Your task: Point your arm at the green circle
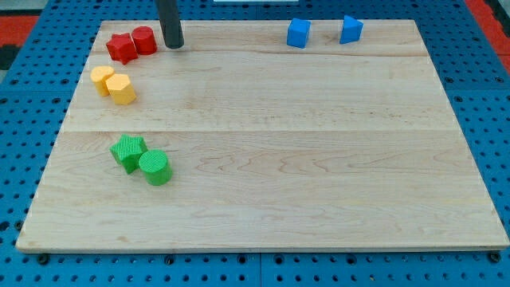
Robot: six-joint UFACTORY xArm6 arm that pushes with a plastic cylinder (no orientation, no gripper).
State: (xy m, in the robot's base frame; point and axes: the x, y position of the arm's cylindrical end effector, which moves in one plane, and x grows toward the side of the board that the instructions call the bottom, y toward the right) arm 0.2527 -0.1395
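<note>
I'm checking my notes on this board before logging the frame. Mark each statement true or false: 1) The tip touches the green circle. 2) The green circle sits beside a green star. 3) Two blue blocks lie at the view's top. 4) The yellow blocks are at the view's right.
1) False: my tip is at the view's top left, just right of the red cylinder, far from the green circle.
2) True: it touches the green star.
3) True: a blue cube and a blue triangle.
4) False: the yellow blocks are at the view's left.
</note>
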